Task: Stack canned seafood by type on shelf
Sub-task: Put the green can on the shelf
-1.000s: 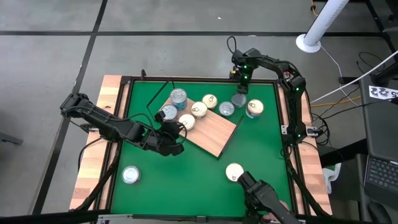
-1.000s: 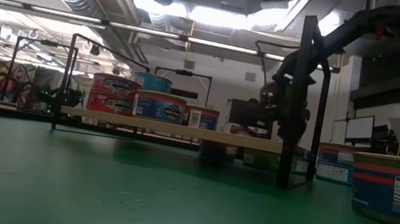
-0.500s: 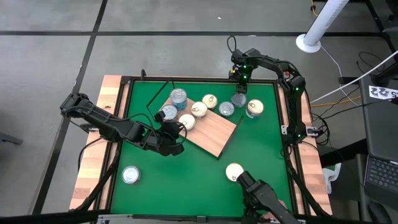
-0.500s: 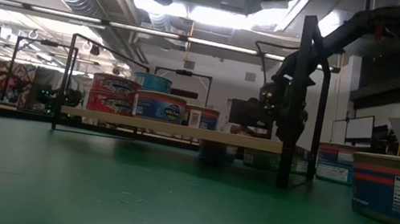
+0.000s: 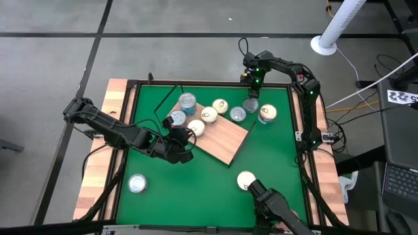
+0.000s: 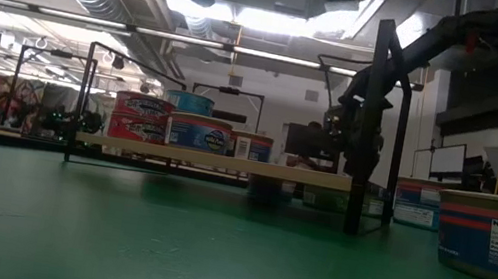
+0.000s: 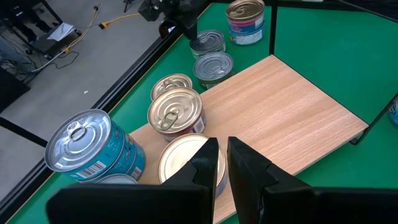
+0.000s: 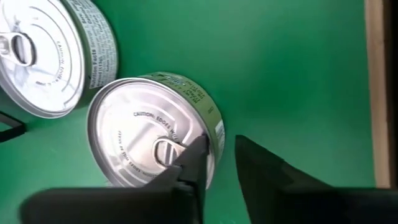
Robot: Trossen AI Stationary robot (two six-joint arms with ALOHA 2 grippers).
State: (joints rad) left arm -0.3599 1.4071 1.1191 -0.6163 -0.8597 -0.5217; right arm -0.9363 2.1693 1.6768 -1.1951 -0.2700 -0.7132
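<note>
- Green bench (image 5: 274, 153), shelf (image 5: 222, 140) at centre: I count at least six tins (image 5: 208, 115) shelved, more than five waiting.
- Left gripper (image 7: 221, 162) jaws nearly closed, empty; right gripper (image 8: 217, 158) likewise, above a silver tin (image 8: 149, 134).

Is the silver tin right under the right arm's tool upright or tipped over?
Upright. In the right wrist view the silver tin shows its pull-tab lid facing up, base flat on the green mat.

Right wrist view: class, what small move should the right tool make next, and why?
Probably finish closing the fingers at the silver tin's rim. The right tool hangs over that tin, which lies on the green mat off the shelf, its fingers too close together to span the lid. The left tool waits over the shelf.
</note>
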